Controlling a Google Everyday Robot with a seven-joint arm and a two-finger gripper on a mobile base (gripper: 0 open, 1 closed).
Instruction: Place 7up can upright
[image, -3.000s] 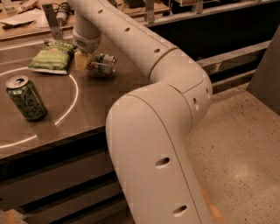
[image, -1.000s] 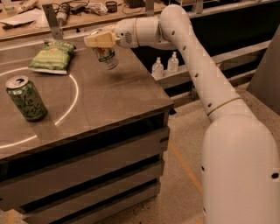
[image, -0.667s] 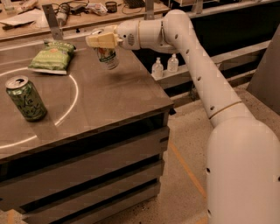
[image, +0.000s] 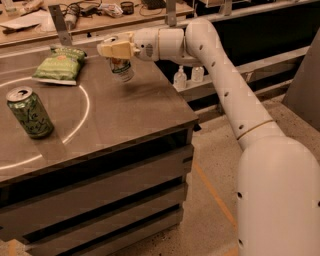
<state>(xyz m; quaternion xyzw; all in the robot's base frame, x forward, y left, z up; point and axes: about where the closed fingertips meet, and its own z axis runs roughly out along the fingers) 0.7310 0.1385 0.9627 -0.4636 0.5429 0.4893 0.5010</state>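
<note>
The 7up can (image: 122, 69) is a small silvery-white can with green marks. It hangs upright just above the dark table (image: 125, 115), near its far right part. My gripper (image: 116, 50) is shut on the can's top from the side, at the end of the white arm (image: 220, 75) that reaches in from the right.
A darker all-green patterned can (image: 29, 112) stands upright at the table's left, inside a white circle line. A green chip bag (image: 59, 65) lies at the far left. Two small white bottles (image: 189, 76) stand on a shelf beyond the table's right edge. A cluttered bench runs behind.
Three seconds ago the can lay on its side by the chip bag with the gripper over it. Now it is lifted and upright. Over the last second it has barely moved.
</note>
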